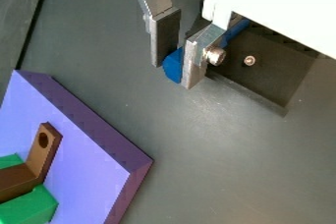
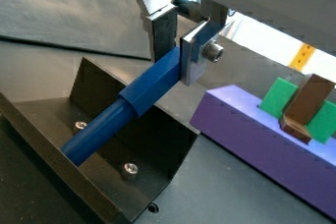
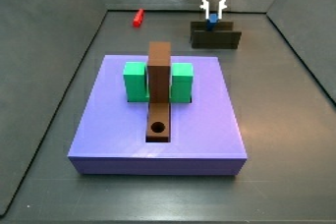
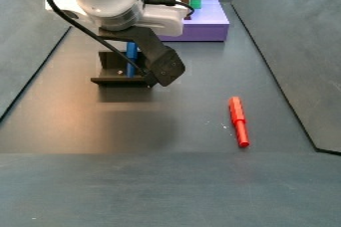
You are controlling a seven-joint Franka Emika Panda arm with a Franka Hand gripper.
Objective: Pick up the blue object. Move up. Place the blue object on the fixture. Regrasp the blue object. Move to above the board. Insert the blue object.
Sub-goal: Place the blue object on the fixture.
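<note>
Blue shows plainly between the silver fingers (image 2: 195, 49) in a wrist view: the blue object (image 2: 125, 110) runs slantwise from the pincer (image 2: 180, 43) down into the fixture (image 2: 98, 135), its lower end lying inside the dark box near two screws. Another wrist view gives the peg's end (image 1: 172, 66) squeezed between the plates and part of its shaft beyond, with the fixture's wall (image 1: 269, 66) behind. So the pincer is closed down to the peg's width and grips it, right at the fixture.

Both side views set the scene. One shows the pincer (image 3: 213, 10) hanging over the fixture (image 3: 215, 37) beyond the board (image 3: 157, 130), whose green blocks (image 3: 134, 82) and brown bar (image 3: 159, 95) with its round hole stand well apart from the peg. A red peg (image 3: 138, 17) lies on the dark desk (image 3: 282, 120) off to the side. From the opposite side the robot's white wrist and a black camera housing (image 4: 166, 62) cover only part of the fixture (image 4: 120, 70), leaving a strip of blue (image 4: 132, 52) in view; the red peg (image 4: 238, 121) lies clear.
</note>
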